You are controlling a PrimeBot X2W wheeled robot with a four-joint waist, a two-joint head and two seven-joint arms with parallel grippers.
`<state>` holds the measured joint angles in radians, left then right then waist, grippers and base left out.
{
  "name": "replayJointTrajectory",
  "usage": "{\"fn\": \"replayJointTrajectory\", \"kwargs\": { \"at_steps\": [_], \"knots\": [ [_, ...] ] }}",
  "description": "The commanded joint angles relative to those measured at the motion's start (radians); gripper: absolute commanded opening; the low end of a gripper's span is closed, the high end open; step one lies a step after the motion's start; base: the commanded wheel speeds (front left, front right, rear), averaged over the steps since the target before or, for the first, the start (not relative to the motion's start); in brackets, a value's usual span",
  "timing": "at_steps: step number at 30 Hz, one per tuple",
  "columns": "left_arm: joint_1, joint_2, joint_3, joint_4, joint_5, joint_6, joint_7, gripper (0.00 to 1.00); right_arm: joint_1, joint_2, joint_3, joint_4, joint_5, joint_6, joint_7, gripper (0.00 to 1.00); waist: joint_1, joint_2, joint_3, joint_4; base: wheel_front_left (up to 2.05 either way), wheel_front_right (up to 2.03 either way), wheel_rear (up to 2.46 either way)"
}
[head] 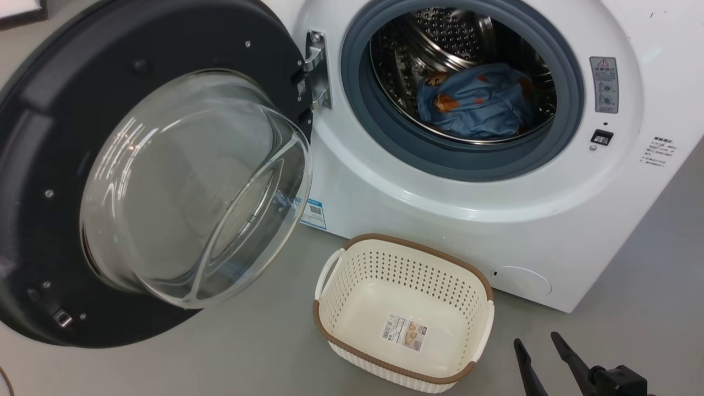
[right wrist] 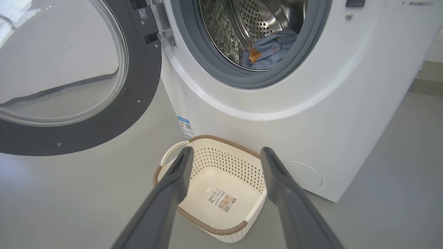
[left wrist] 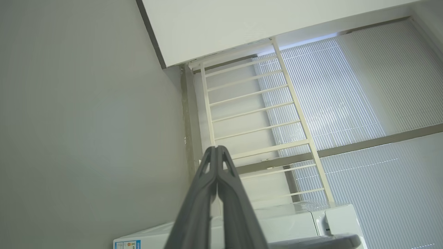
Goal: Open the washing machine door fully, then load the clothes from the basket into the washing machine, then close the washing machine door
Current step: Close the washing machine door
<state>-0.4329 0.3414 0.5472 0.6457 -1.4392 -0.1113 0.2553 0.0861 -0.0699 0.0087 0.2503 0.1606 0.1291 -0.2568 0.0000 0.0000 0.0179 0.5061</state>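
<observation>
Clothes [head: 476, 104] lay in the drum [head: 440, 38], basket [head: 396, 275] empty; right gripper [head: 535, 339] gaped empty, left gripper [left wrist: 216, 148] shut on nothing; door [head: 55, 137] probably needed closing next.

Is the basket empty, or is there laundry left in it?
Empty. The basket has a bare bottom but for its paper label; the clothes lie inside the washing machine.

light: bright, even | glare: washing machine door [head: 165, 187] (white streaks) | focus: sharp
</observation>
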Motion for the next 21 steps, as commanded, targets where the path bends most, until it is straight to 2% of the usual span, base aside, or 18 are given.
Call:
{"fn": "replayJointTrajectory", "kwargs": {
  "at_steps": [1,8,21],
  "knots": [
    [-0.045,0.068,0.014,0.002,-0.018,-0.014,0.024,0.00,0.001,-0.017,0.016,-0.026,-0.011,0.002,-0.005,1.00,0.0000,0.0000,0.006,0.000,0.00,0.00,0.00],
    [-0.082,0.093,-0.004,0.084,-0.036,-0.019,0.075,0.00,0.004,-0.028,0.011,-0.029,-0.012,0.002,-0.005,1.00,0.0000,0.0000,0.010,-0.008,0.00,0.00,0.00],
    [-0.089,0.088,-0.039,0.087,-0.060,-0.019,0.129,0.00,0.006,-0.054,0.023,-0.033,-0.011,0.002,-0.005,1.00,0.0000,0.0000,0.007,-0.031,0.00,0.00,0.00]
  ]
}}
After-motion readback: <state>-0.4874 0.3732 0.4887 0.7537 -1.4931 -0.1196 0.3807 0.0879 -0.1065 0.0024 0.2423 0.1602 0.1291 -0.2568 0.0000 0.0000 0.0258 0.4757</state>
